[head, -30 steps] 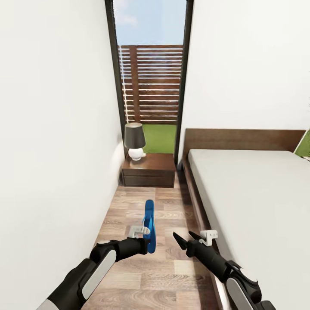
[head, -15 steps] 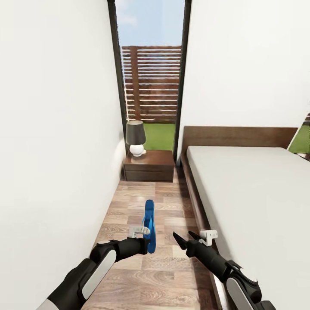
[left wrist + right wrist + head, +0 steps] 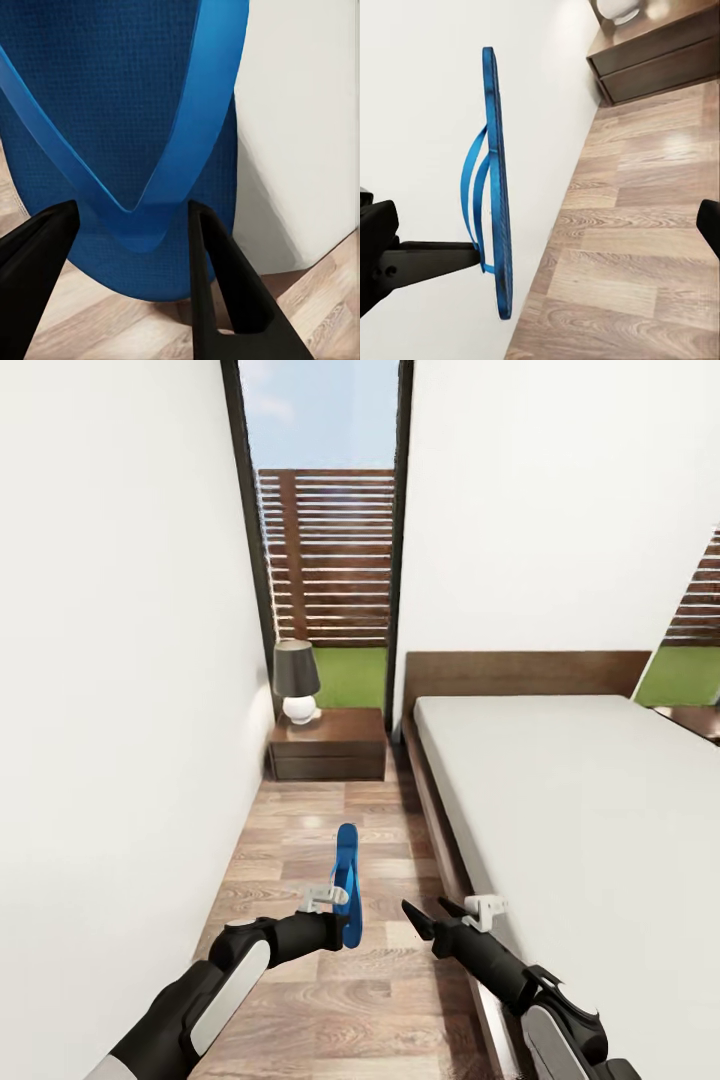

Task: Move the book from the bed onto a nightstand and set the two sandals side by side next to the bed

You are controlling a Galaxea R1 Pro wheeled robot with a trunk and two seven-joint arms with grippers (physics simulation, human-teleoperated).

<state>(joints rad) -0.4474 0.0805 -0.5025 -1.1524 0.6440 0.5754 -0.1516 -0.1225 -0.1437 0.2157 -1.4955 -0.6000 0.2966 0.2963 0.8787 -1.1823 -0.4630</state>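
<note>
My left gripper [image 3: 343, 922] is shut on a bright blue sandal [image 3: 347, 880], holding it upright on edge above the wood floor. In the left wrist view the fingers [image 3: 217, 285] pinch the sandal's [image 3: 127, 112] strap. In the right wrist view the sandal [image 3: 499, 187] stands beside the white wall. My right gripper [image 3: 430, 913] is open and empty, close to the bed frame [image 3: 428, 800]. The bed's grey mattress [image 3: 570, 810] is bare. A dark nightstand [image 3: 328, 745] stands ahead at the bed's head. The book is out of view.
A lamp [image 3: 296, 680] with a dark shade stands on the nightstand [image 3: 660, 52]. A white wall [image 3: 120, 710] closes the left side of the narrow floor strip [image 3: 320, 840]. A tall window [image 3: 325, 540] is behind the nightstand. Another dark cabinet [image 3: 692, 720] shows at the far right.
The whole view has shifted: nightstand and bed now sit further left in the picture, and the far-right window and cabinet have come in. Both arms hold the same pose.
</note>
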